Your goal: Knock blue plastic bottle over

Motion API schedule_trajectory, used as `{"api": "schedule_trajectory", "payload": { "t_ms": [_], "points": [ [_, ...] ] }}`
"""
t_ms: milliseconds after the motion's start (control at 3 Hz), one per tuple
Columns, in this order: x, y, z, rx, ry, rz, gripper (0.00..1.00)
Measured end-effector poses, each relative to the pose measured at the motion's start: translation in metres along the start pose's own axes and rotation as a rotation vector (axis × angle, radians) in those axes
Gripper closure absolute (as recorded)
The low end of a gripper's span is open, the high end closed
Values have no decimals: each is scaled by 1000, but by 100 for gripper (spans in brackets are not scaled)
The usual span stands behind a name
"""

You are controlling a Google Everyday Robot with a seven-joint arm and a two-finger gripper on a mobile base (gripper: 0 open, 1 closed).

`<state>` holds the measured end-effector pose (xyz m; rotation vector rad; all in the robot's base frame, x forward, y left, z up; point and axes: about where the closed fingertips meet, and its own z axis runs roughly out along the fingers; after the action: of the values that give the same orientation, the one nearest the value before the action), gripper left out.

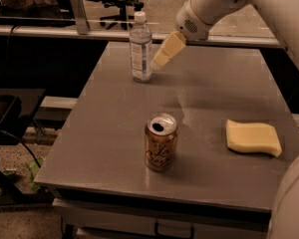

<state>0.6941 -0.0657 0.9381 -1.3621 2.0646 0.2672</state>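
The blue plastic bottle (140,48) is a slim clear bottle with a white cap and a pale label. It stands upright at the far left of the grey table (109,128). My gripper (159,59) hangs from the white arm that comes in from the upper right. Its yellowish tip sits just right of the bottle, at about the height of the label, nearer the camera and not touching it.
An orange drink can (160,142) with an open top stands near the table's front middle. A yellow sponge (252,137) lies at the front right. A rail runs behind the table, with office chairs beyond it. A dark object sits left of the table.
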Motion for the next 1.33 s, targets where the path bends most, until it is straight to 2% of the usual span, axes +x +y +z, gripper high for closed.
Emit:
{"api": "schedule_trajectory", "payload": {
  "t_ms": [667, 1333],
  "points": [
    [-35, -3, 35, 12, -52, 9, 0],
    [-53, -9, 54, 6, -99, 47, 0]
  ]
}}
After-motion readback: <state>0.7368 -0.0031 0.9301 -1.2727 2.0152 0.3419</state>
